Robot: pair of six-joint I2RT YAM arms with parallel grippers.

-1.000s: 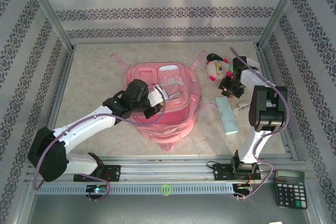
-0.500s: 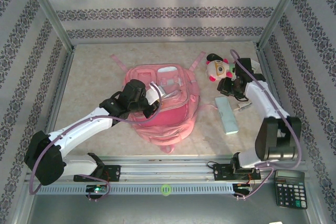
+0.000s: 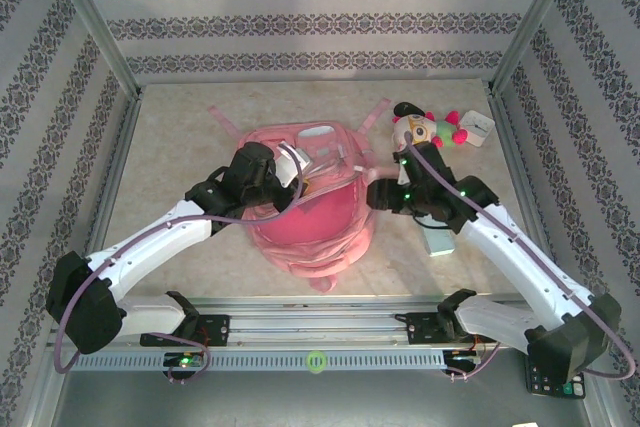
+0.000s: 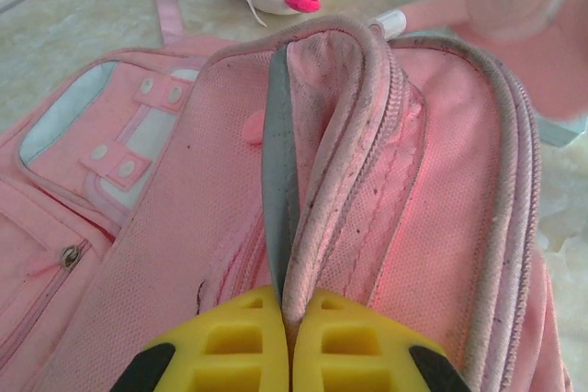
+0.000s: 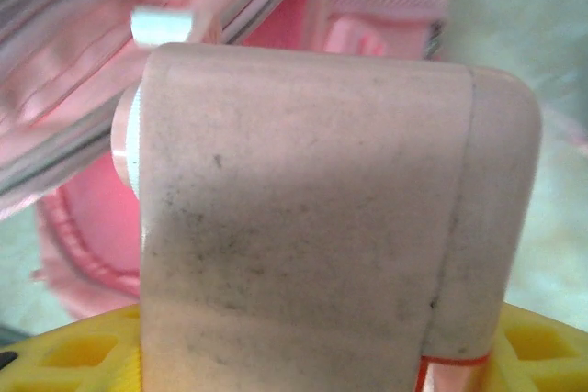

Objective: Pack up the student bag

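Note:
The student bag, a big pink backpack, lies in the middle of the table with its main opening gaping. My left gripper is shut on the rim of that opening and holds it up; in the left wrist view the yellow pads pinch the grey-and-pink edge. At the bag's right side, my right gripper is shut on a pale pink, rounded box-like item that hides most of its jaws. The bag's opening lies just beyond that item.
A plush toy and a small white object lie at the back right. A teal pencil case lies partly under the right arm. A calculator peeks out near the right arm's base. Metal frame posts ring the table.
My right arm has swung left from beside the plush toy to the bag's right side, carrying the pale pink item. My left gripper has raised the bag's rim slightly toward the back.

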